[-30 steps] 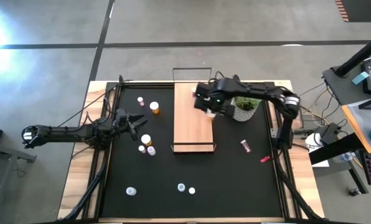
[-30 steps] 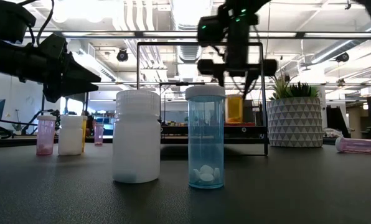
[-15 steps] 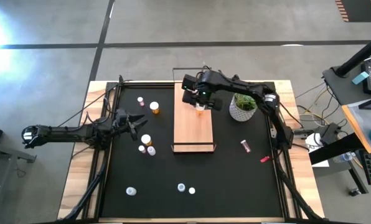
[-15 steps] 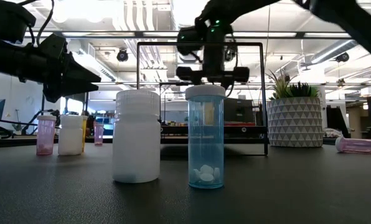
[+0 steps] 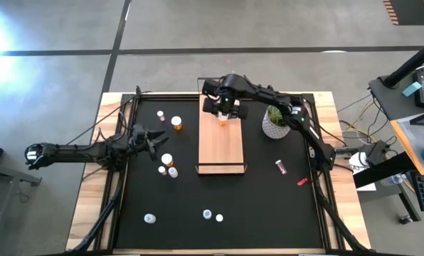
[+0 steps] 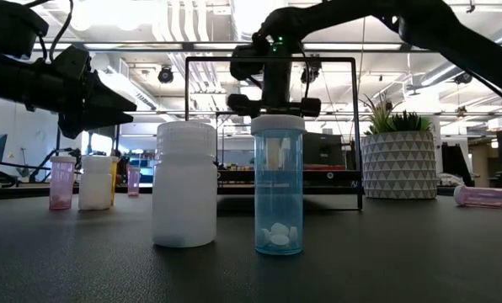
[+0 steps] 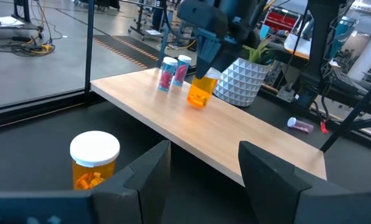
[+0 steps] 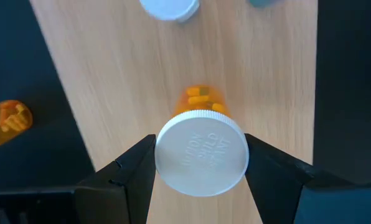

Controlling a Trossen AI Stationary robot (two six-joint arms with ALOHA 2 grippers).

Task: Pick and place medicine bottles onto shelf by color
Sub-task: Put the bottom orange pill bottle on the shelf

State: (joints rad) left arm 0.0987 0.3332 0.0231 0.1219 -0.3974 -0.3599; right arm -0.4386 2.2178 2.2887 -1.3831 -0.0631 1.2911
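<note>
My right gripper (image 8: 201, 158) is clamped on an orange bottle (image 8: 202, 146), one finger on each side of its white cap, so the body hangs straight down and I can see the pills through the wall. I hold it by the cap because that keeps the base free to meet the wood first. It hangs over the far end of the shelf (image 5: 222, 139). In the left wrist view the orange bottle looks slightly tilted and low over the board, but I cannot tell whether its base is already touching.

Two bottles with pale caps, two blue ones side by side, already stand on the far part of the shelf; I judge I am carrying mine just nearer than them so the colours stay in separate groups. The potted plant (image 5: 277, 121) sits to the right of the shelf, close enough to my arm that I want to come down straight.

My left gripper (image 7: 201, 171) waits over the left side of the table with its fingers apart and nothing between them, an orange bottle (image 7: 94, 159) standing just ahead of it. More bottles remain on the mat: a few to the left of the shelf, three along the near edge, and a pink one (image 5: 280, 167) lying on its side to the right.
</note>
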